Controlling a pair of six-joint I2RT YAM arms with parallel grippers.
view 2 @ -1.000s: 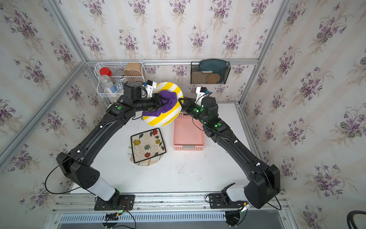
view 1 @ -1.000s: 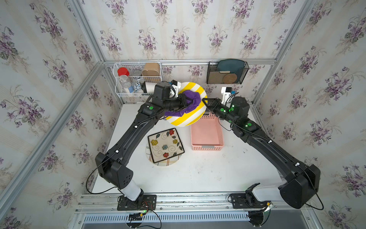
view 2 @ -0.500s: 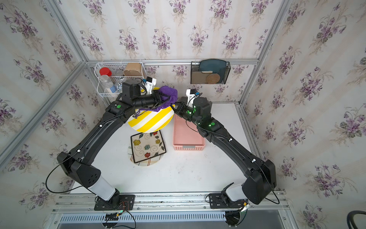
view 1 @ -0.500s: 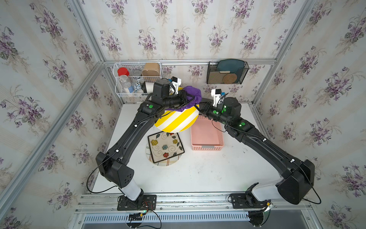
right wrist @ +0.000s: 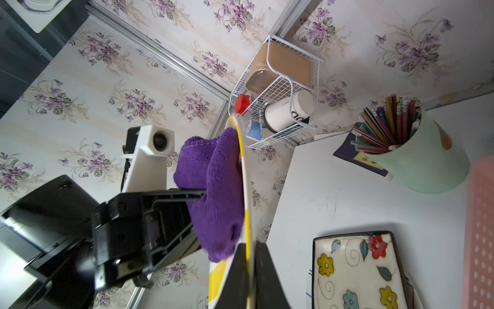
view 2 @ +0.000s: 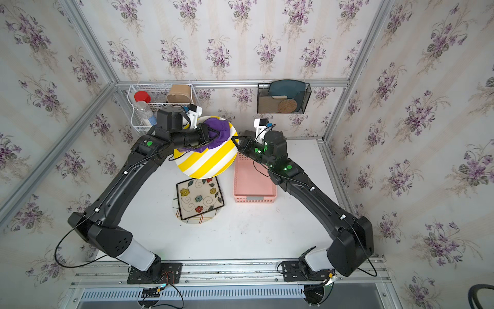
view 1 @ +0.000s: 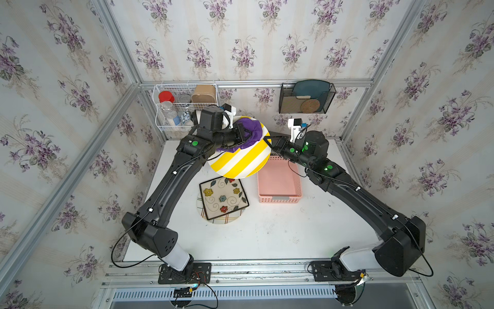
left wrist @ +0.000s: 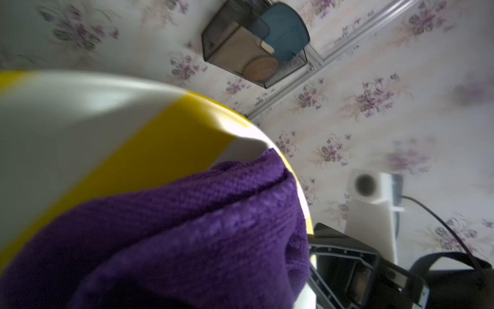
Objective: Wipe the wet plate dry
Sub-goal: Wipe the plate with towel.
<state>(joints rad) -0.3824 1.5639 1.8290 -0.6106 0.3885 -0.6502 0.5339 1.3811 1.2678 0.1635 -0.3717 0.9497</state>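
1. Right wrist view: round yellow-and-white striped plate (right wrist: 217, 283) seen edge-on, pinched at the rim by right jaws, closed on the thin edge.
2. In both top views, held up off the white surface (view 1: 267, 235), tilted, between the two arms, above the area behind the square floral-patterned plate (view 1: 223, 198) and just beside the pink plastic basket (view 1: 278, 179).
3. Left jaws closed on bunched purple knit cloth (right wrist: 213, 192), pressed against the striped face near the upper rim. Lower stripes bare of cloth.
4. Risk: narrow rim pinch plus presumably slick wet glaze. Sideways push from the cloth could twist the plate or slip it out of the right jaws.
5. If dropped, likely to land on the floral plate or the basket edge, so chipping or breakage is probable.
6. Risk: cloth sitting close to the rim. Could slide off the edge on an outward stroke, losing contact and letting hard left jaws scrape the glaze.
7. Risk: wiping toward the pinched edge could run left jaws into right jaws, which look near each other in the left wrist view.
8. Risk: white wire rack (view 1: 181, 86) just behind the left wrist. Wide back-swing could knock it.
9. Cannot tell remaining wetness from any view, so could stop early with the lower face unwiped.
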